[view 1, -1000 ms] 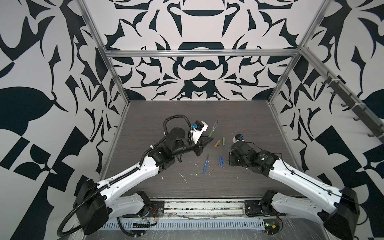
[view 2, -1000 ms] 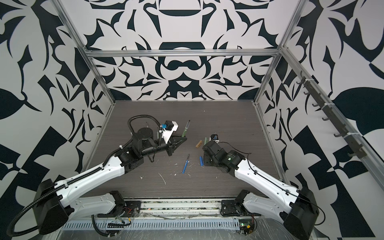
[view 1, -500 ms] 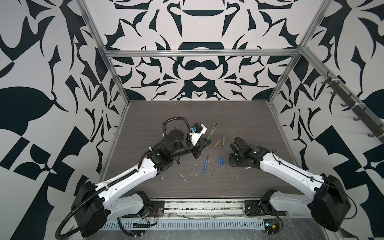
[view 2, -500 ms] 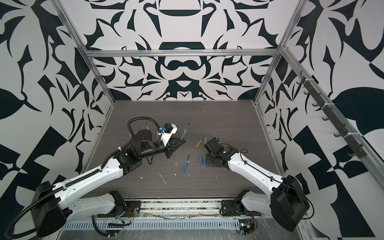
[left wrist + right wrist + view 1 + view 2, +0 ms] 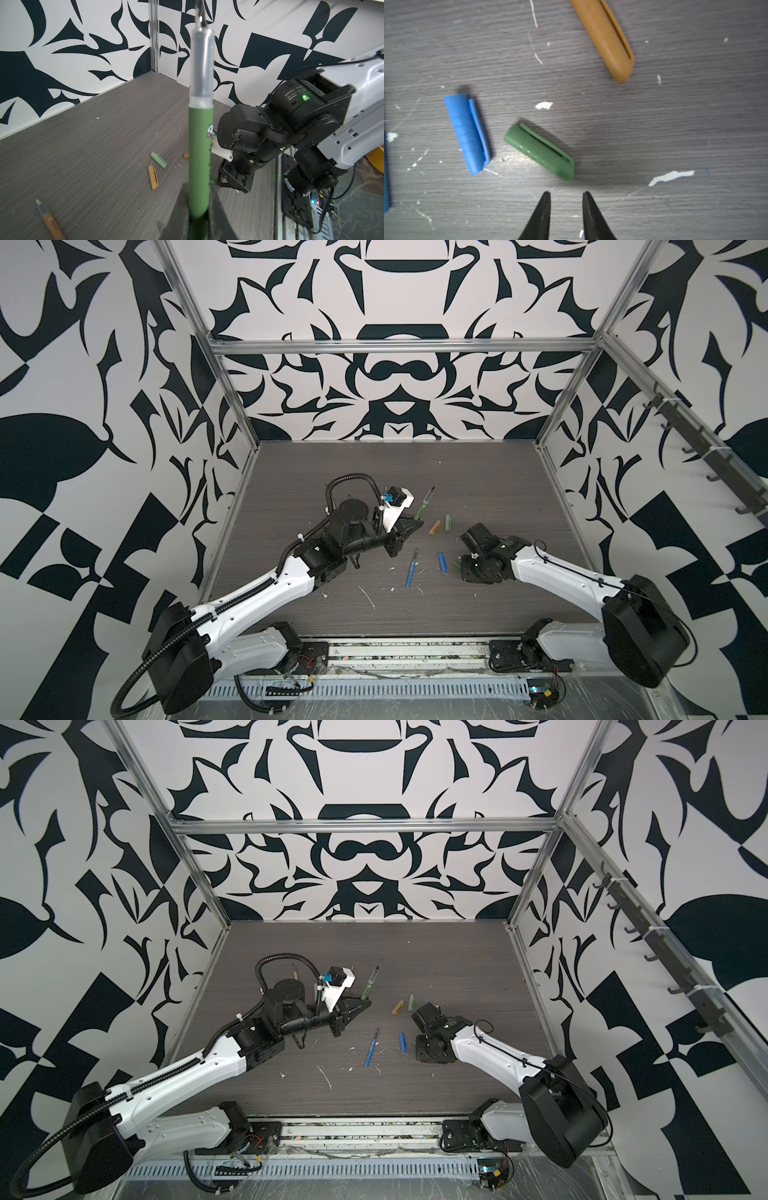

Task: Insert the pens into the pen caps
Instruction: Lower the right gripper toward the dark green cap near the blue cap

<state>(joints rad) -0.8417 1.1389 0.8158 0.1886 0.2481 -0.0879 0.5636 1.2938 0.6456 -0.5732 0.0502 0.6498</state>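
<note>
We note the left jaws clamped on the dark green pen (image 5: 200,145) at its barrel, tip pointing away from the wrist, clear of the tabletop (image 5: 478,489). The right jaws stand slightly apart and empty, tips just beside the dark green cap (image 5: 539,152), which lies flat. In both top views the blue cap (image 5: 442,562) lies at 3 o'clock of the blue pen (image 5: 411,568), with the tan cap (image 5: 434,526) at 12 o'clock of the blue cap.

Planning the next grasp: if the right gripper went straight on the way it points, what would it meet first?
Probably the dark green cap, lying just ahead of the right gripper; depth unclear, maybe the table first.
</note>
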